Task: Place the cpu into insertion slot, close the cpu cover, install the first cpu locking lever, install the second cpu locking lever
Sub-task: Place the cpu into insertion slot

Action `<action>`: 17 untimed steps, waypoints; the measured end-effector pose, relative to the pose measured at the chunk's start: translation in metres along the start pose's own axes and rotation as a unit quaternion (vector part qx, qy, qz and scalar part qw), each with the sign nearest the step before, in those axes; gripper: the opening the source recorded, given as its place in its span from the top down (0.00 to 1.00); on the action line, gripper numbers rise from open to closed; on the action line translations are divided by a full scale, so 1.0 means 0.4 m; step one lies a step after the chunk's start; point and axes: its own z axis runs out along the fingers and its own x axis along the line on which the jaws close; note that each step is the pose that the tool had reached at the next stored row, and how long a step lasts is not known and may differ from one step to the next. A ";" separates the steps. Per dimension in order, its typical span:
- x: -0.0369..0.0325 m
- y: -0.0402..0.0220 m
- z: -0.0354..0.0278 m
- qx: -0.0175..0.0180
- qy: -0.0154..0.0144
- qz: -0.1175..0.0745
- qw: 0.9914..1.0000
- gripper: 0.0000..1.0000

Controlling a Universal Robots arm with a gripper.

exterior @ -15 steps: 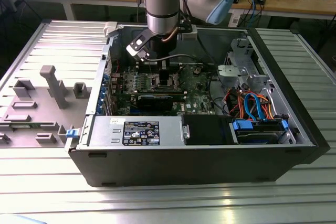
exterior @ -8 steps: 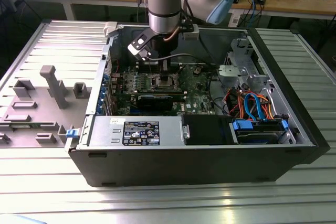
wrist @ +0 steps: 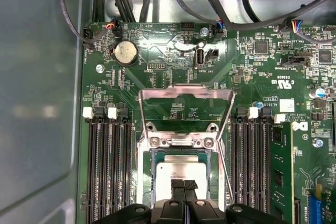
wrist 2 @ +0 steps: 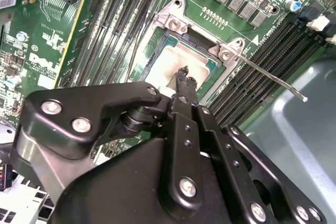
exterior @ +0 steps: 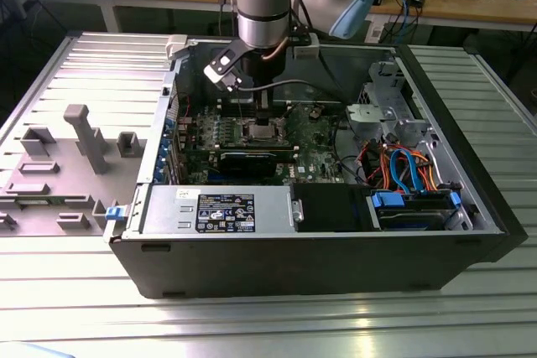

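Gripper [wrist: 184, 184]: black fingertips pressed together, empty, over dull silver square cpu [wrist: 181, 167] in silver-rimmed insertion slot [wrist: 181, 141] | Risk: if you press off-centre, you could tilt or scratch it.

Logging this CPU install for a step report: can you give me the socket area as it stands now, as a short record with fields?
cpu: lies in the insertion slot, silver top up
cpu cover: swung open, standing up off the slot
locking lever: a thin rod sticking out free beside the slot, not latched
tool: shut, fingertips together over the cpu, nothing seen between them
setting: open computer case on a ribbed metal table
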 end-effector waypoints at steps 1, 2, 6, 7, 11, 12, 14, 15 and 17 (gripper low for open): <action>0.000 0.000 -0.005 0.000 0.000 0.000 1.000 0.89; 0.000 0.001 -0.011 0.000 0.000 0.000 1.000 0.89; -0.001 0.002 -0.035 0.000 0.000 0.000 1.000 0.89; -0.001 0.003 -0.044 0.000 0.000 0.000 1.000 0.89; -0.001 0.005 -0.088 0.001 0.000 0.000 1.000 0.89; -0.002 0.006 -0.100 0.001 0.000 0.000 1.000 0.89; -0.002 0.007 -0.113 0.001 0.000 0.000 1.000 0.89; -0.002 0.007 -0.120 0.001 0.000 0.000 1.000 0.89; -0.002 0.008 -0.138 0.001 0.000 0.000 1.000 0.89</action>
